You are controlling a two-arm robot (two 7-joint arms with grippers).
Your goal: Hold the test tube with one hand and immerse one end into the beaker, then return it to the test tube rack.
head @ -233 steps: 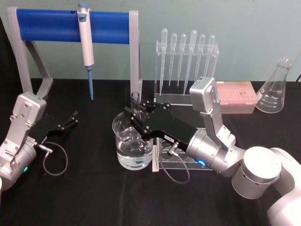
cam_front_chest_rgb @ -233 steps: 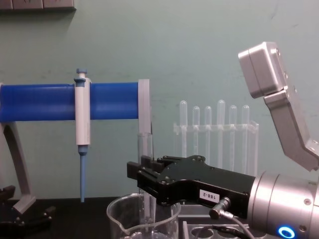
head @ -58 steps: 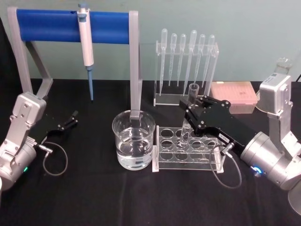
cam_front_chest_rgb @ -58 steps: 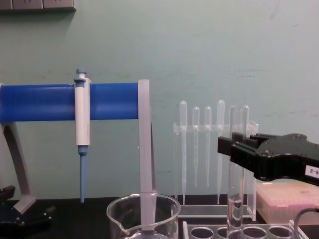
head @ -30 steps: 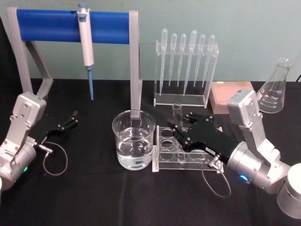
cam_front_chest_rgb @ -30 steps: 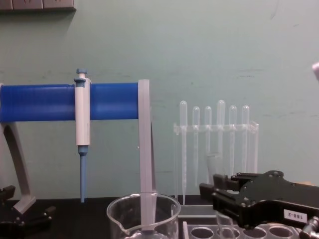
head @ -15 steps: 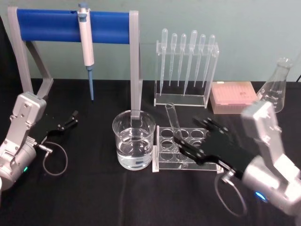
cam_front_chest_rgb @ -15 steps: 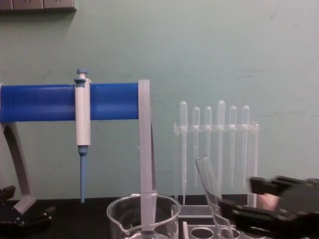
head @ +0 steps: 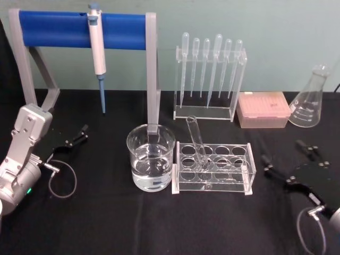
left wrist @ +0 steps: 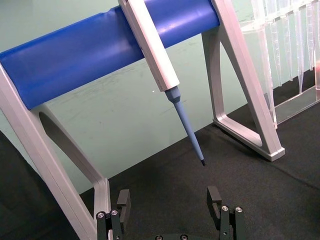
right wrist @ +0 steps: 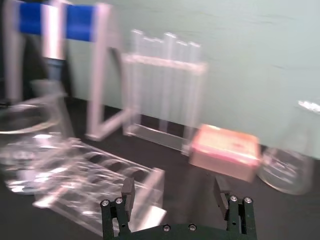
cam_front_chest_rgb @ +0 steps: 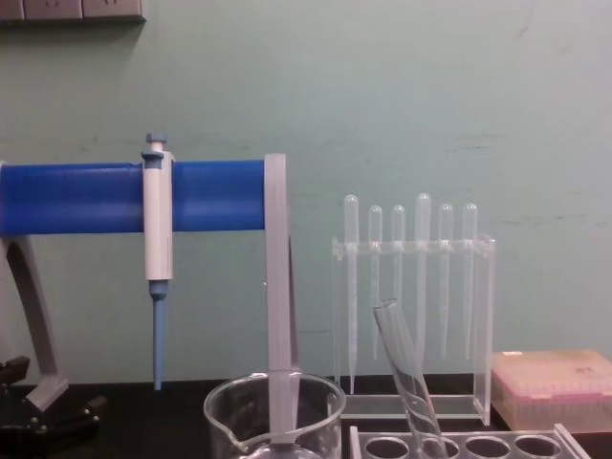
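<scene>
Head view: my right gripper (head: 289,159) has let go of the tube (head: 195,143) and pulled back to the table's right side, well apart from the rack (head: 213,169). Half a second ago it was at the rack beside the tube; 7.8 s ago it held the tube in the beaker (head: 151,157). Its jaws stand open and hold nothing. So I judge the dip and the return both done, with only the retreat left. The tube stands in a rack hole near the beaker, leaning with its open rim tilted toward the back and the left. My left gripper (head: 74,139) rests parked at the table's left, jaws apart and empty.

Left wrist view: my left fingers (left wrist: 215,201) are spread wide, facing the pipettor (left wrist: 160,65) on its blue stand.

Right wrist view: my right fingers (right wrist: 127,196) are wide with nothing between them; rack and beaker lie ahead, blurred.

Chest view: the tube (cam_front_chest_rgb: 406,368) is clear glass, rim open, slanting up to the left out of the rack (cam_front_chest_rgb: 469,445), just beside the beaker (cam_front_chest_rgb: 273,411).
</scene>
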